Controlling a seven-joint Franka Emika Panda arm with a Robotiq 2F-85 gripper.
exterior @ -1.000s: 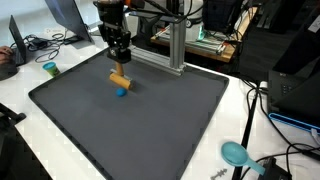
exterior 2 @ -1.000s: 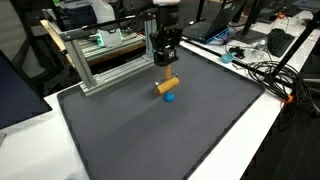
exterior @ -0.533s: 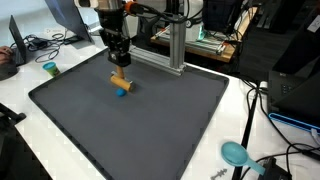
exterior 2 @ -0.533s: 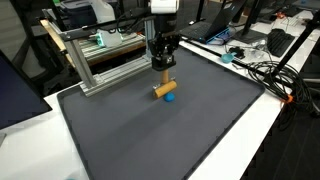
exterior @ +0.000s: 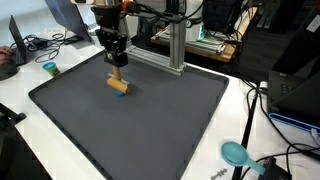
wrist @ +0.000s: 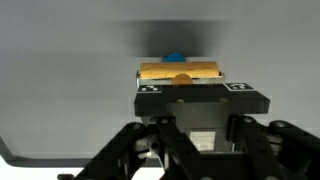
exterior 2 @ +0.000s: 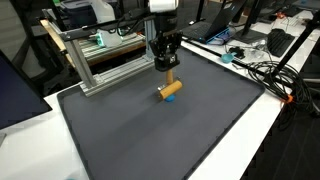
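Clamps fingers [exterior 2: 165,68] on a short tan wooden tool [exterior 2: 170,90] over the dark grey bench mat [exterior 2: 200,130], partly hiding a small blue object [wrist: 176,58].

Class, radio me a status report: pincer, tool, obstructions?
Pincer shut on wooden tool. Tool low over mat. Blue piece close beside it.
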